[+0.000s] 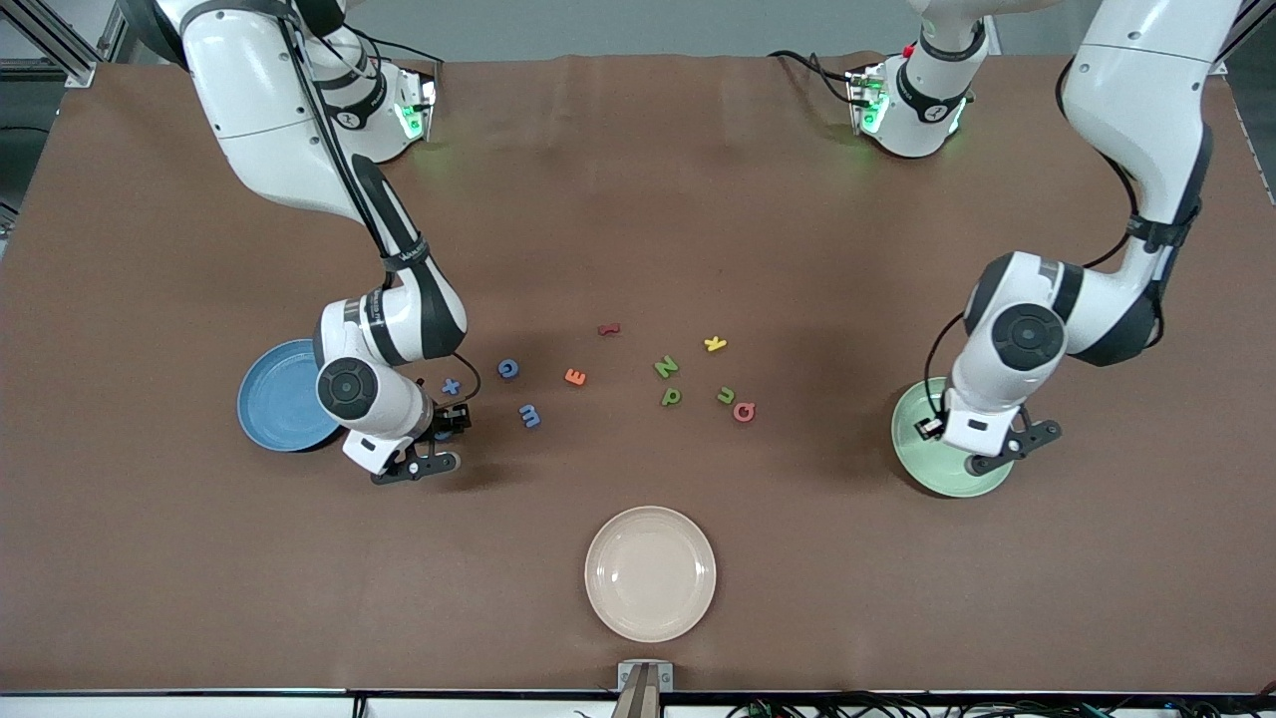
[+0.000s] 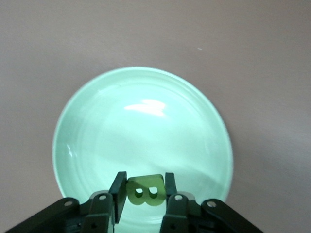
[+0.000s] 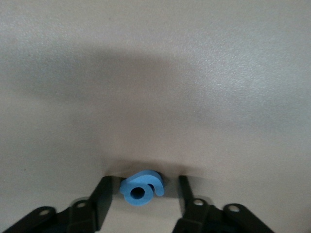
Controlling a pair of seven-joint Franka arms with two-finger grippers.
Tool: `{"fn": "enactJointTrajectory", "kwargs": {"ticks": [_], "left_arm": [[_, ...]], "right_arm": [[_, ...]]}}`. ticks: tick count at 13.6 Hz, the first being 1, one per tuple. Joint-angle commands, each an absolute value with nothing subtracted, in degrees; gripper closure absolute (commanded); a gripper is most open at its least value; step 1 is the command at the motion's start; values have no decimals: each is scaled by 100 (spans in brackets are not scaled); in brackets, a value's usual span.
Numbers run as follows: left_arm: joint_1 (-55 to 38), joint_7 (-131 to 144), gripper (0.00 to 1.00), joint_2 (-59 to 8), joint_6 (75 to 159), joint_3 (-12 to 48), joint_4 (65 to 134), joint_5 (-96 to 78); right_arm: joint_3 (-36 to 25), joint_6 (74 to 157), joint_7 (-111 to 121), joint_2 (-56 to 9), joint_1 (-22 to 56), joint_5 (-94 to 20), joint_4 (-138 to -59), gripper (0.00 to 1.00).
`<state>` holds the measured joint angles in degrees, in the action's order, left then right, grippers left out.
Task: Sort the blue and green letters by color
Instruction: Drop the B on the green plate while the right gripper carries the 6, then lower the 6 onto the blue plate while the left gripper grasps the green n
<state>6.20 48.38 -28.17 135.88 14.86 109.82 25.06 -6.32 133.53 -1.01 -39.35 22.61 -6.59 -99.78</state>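
Blue 9 [image 3: 141,189] mostly hidden under right hand [image 3: 142,194]

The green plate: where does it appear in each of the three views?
Front view: the green plate lies at the left arm's end of the table, partly covered by the left gripper.
Left wrist view: the plate fills the middle.
Right wrist view: not in it.
Shared landmark: the left gripper, holding the green B.

One camera hangs high across the table [image 1: 638,199], facing the arms. Each wrist camera looks straight down, close; both fingers appear in it.
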Motion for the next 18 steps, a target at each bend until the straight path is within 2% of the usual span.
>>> {"fn": "enactJointTrajectory", "kwargs": {"ticks": [1,2,3,4,5,8,12,14,18], "left_arm": [[624,4781,86,-3199,13570,1538,10697,2645],[650,4729,64,-3199,13562,1538,10714,2646],[737,4607,23,-3164,13553,1538,10740,2646],[817,4492,0,-3094,13553,1555,10749,2646],[826,4387,0,-2981,13518,1573,10758,2628],[791,4421,0,-2655,12895,2037,10696,2540],[520,5795,1,-2689,12762,2864,10652,2381],[-111,6946,8,-2951,12762,2874,10434,2338],[-1131,9505,13,-3944,12762,2839,9546,2399]], "right_arm": [[-624,13377,-141,-3937,2285,-773,-10020,52],[-624,13377,-141,-3929,2285,-773,-10020,61],[-624,13368,-141,-3937,2276,-773,-10020,69],[-624,13359,-141,-3929,2276,-773,-10020,77],[-624,13359,-141,-3929,2268,-773,-10011,81],[-615,13255,-141,-3850,2215,-782,-10011,83],[-633,12395,104,-3210,1847,-879,-10019,84],[-642,11981,796,-2963,1418,-879,-10020,84],[-659,11988,2264,-2769,556,-835,-10274,83]]}}
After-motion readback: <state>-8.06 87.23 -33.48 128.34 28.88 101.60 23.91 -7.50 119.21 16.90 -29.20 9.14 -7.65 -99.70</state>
